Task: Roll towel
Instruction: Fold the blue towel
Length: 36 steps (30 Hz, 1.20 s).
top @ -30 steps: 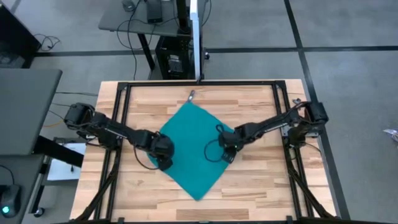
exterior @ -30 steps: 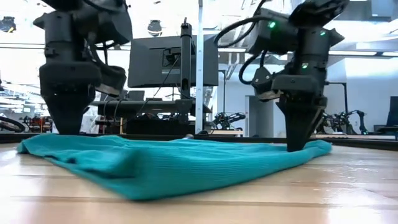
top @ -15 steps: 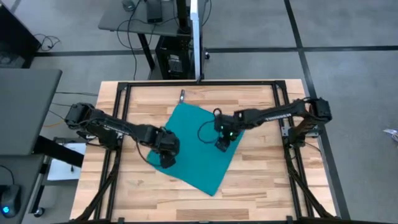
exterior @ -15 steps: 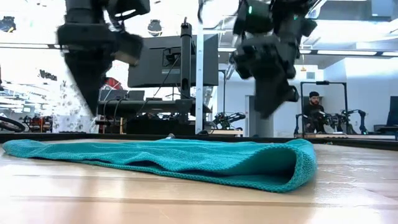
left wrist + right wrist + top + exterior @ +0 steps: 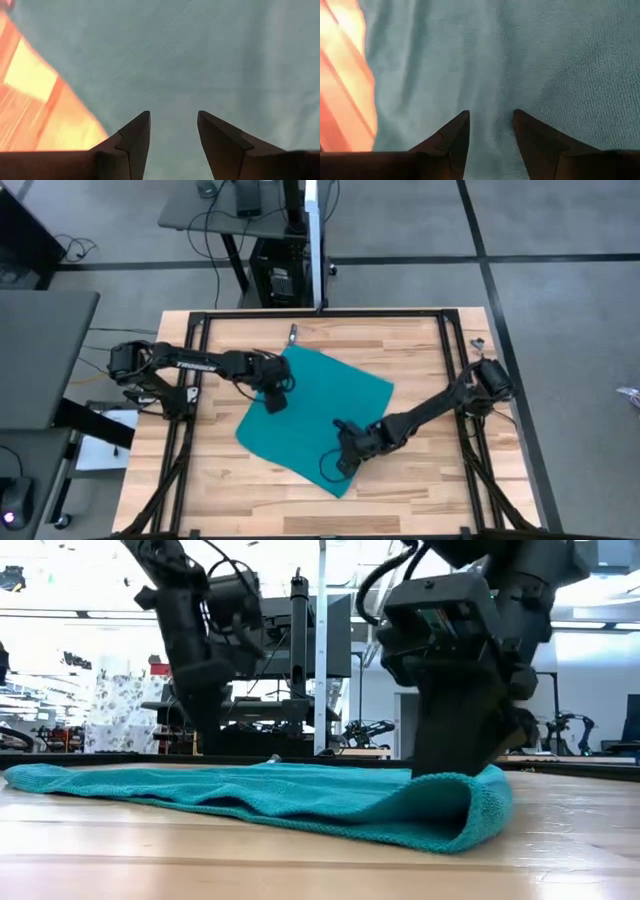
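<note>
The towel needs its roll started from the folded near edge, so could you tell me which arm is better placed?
Probably the right: the right gripper, fingers open, hangs over the towel by its folded near end. The left gripper, also open, is over the far part.

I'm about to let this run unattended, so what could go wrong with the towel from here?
1. The towel lies skewed to the table edges, so a roll might wind crooked.
2. The right gripper is open near the towel's near corner and the left gripper open near the far-left edge; uneven pulls could bunch it.
3. The folded edge looks thick and loose, so fingers may pinch one layer only.
</note>
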{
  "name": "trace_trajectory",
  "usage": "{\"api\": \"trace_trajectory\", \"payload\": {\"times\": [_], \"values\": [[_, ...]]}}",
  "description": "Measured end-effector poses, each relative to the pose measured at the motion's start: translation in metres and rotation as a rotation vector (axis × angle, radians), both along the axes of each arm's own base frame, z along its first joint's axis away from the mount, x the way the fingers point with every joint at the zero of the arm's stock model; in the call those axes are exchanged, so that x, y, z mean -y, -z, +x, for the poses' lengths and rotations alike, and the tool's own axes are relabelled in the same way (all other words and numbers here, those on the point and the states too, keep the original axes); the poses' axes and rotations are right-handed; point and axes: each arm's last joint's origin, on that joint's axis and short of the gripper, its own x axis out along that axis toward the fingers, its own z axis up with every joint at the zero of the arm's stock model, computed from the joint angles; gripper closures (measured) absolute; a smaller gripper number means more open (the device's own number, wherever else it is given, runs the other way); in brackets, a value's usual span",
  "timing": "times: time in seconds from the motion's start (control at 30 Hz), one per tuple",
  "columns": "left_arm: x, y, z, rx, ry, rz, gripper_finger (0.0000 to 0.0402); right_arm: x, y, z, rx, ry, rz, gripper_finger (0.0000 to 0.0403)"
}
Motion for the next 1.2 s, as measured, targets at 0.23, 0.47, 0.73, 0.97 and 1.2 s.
{"api": "trace_trajectory", "payload": {"times": [0.23,0.47,0.73,0.97,1.2], "values": [[-0.009,0.021,-0.016,-0.034,-0.046,-0.008,0.0251,-0.003,-0.008,-0.005,0.002,-0.018,0.015,0.0255],[-0.008,-0.01,-0.014,0.046,-0.069,-0.001,0.0251,0.013,-0.05,-0.01,0.101,-0.068,0.01,0.0255],[0.005,-0.025,-0.026,0.022,-0.077,-0.062,0.0251,0.071,-0.075,-0.045,-0.154,-0.039,-0.245,0.0255],[0.042,-0.008,-0.016,-0.056,0.058,-0.148,0.0251,0.124,-0.037,-0.037,-0.267,0.015,-0.298,0.0255],[0.078,0.02,-0.007,-0.155,0.087,-0.147,0.0251,0.138,0.001,-0.03,-0.287,-0.063,-0.206,0.0255]]}}
